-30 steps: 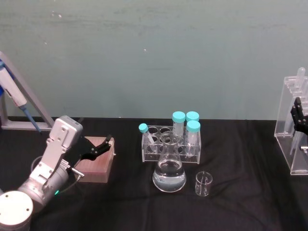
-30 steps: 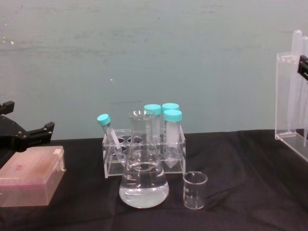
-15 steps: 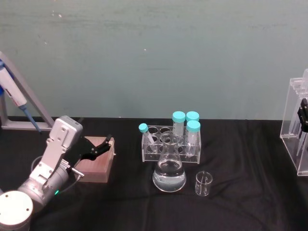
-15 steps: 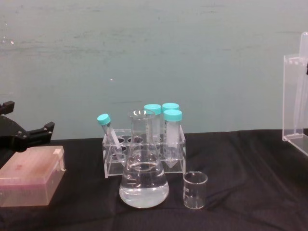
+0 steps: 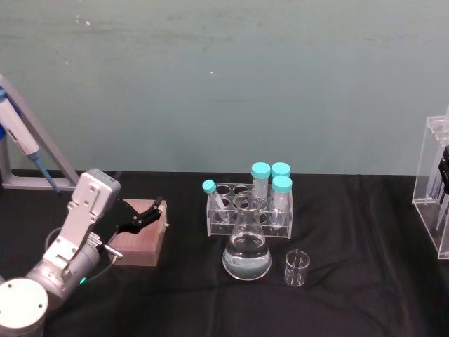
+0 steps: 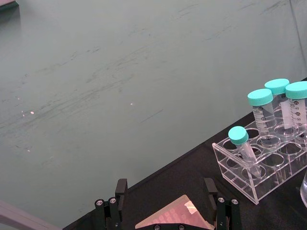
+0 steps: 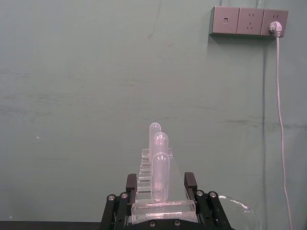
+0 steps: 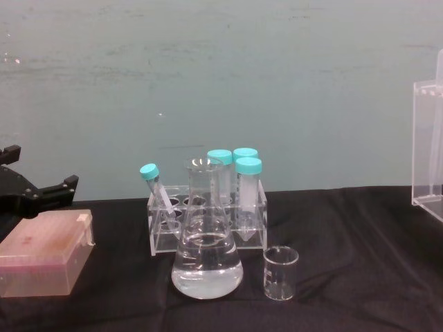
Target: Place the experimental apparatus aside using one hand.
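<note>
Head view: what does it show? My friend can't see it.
A flask holding clear liquid and a small empty beaker stand on a black table before a rack of teal-capped tubes. At the right edge the right gripper holds a clear acrylic stand; at the left, the left gripper hangs open over a pink box.

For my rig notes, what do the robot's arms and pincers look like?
The left arm is silver-grey metal in rounded segments, with a white round joint cap, a small green light and a thin cable near the wrist. Both the left pincer and right pincer are black; silver screw heads dot their bases.
</note>
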You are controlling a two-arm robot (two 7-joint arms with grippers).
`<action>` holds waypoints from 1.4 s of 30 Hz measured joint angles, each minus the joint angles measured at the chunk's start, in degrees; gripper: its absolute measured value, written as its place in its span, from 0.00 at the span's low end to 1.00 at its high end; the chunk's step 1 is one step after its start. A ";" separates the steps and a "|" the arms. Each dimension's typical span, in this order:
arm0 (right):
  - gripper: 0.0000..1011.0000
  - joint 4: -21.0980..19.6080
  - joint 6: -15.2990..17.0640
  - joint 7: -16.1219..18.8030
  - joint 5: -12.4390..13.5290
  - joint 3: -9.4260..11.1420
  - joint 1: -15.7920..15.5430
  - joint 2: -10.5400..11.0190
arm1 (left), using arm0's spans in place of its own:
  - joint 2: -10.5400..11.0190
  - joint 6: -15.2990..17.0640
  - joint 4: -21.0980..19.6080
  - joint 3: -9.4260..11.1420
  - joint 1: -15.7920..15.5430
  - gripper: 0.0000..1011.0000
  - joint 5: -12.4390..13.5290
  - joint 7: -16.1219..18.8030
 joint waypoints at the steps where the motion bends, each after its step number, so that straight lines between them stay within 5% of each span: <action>1: 0.61 0.02 -0.02 0.00 0.01 0.02 0.00 0.02 | 0.00 0.00 0.00 0.00 0.00 0.99 0.00 0.00; 42: 0.61 1.96 -0.77 -0.45 -0.09 0.75 0.47 -0.10 | 0.00 0.00 0.00 0.00 0.00 0.99 0.00 0.00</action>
